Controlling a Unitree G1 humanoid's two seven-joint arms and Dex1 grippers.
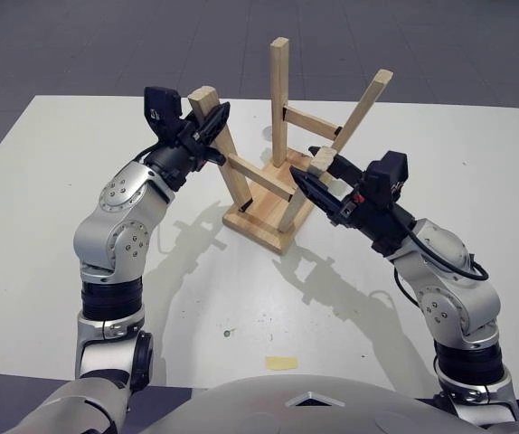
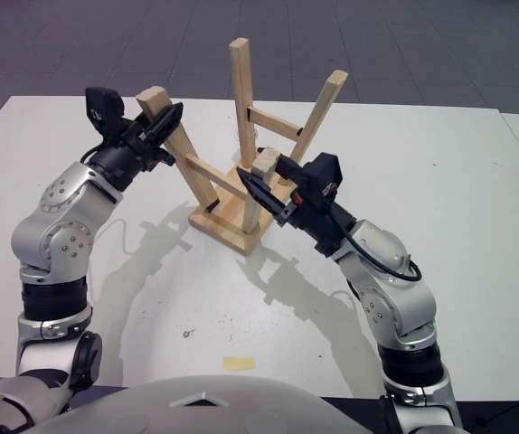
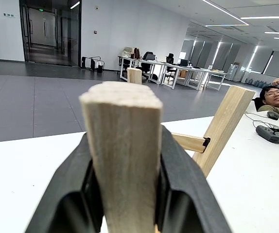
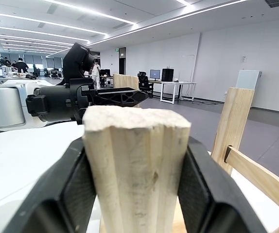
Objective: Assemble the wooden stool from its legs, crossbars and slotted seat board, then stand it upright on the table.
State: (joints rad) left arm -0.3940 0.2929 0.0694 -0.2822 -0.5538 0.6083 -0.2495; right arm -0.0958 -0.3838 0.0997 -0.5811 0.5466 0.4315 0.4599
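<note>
Two grips are in place. The left gripper [image 1: 209, 124] has its black fingers [image 3: 76, 194] closed flat on the top end of the pale square-cut wooden near-left leg [image 1: 232, 176]. The right gripper [image 1: 319, 181] is clamped the same way on the top end of the matching near-right leg [image 1: 297, 210].

The step in hand looks like adjusting the legs while the stool stays upside down. To do it well, both arms should move gently and keep the gap between them fixed. Any spreading or squeezing would likely lever the legs out of their joints. Firm pressure matters too, since smooth wood may slip between the pads.

Between the two claws a light wooden crossbar [image 1: 261, 178] links the held legs. Below them the flat slotted wooden seat board [image 1: 261, 231] lies face down on the white table [image 1: 476, 181], so the stool stands upside down. Behind it two free legs [image 1: 279, 99] rise, joined by a second crossbar [image 1: 312, 119].
</note>
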